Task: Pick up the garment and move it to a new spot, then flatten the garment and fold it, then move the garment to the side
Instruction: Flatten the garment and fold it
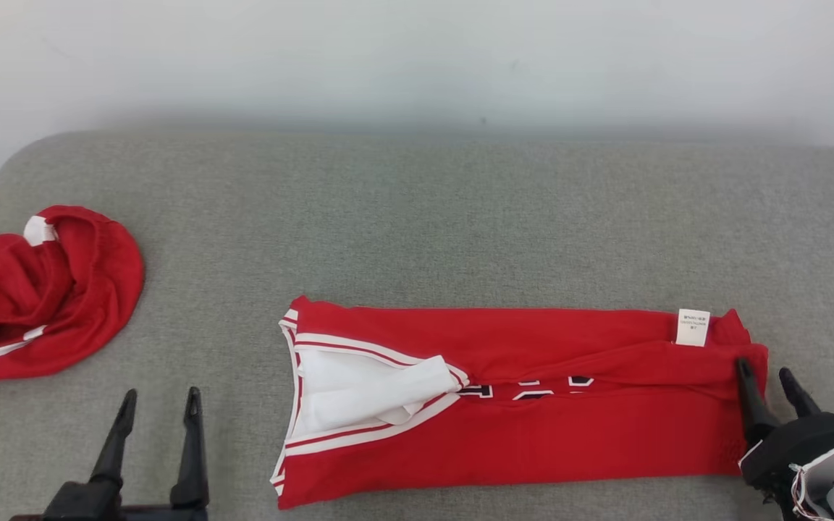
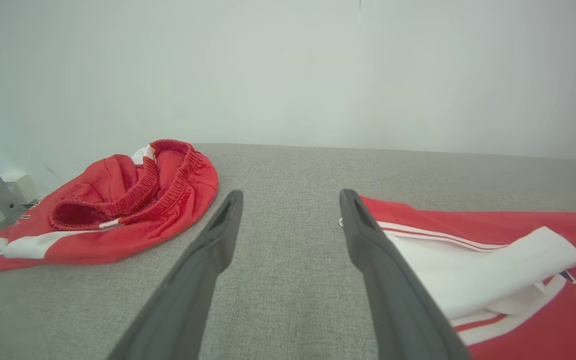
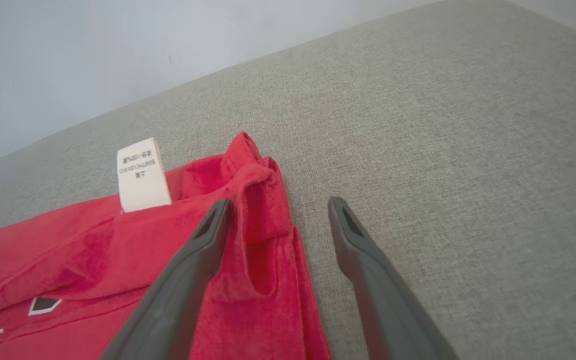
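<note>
Spreading wide at the near right of the scene, the right gripper is holding nothing. Its two dark fingers are standing fully apart, the left one reaching over the right end of the long red knit jersey with white striped trim and the right one over bare cushion. Whether that left finger is pressing on the cloth or only hovering above it is hard to tell from the wrist view. The left gripper is likewise gaping and empty at the near left, sitting near the jersey's white-trimmed left end without touching it.

The jersey is lying across the near middle of the wide grey woven cushion, drawn in lengthwise into a narrow band. A small white care label is showing at its far right corner, and a white inner flap is showing at the left end.

Judging by that shape, the folding step is under way and only partly done, and the band is probably waiting for a crosswise fold. That move is calling for the fingers to be closing on the corners of one end and carrying it over to the other, keeping the layers together, before the bundle goes to the side.

A crumpled pair of red shorts with an elastic waistband is sitting well apart at the far left.
</note>
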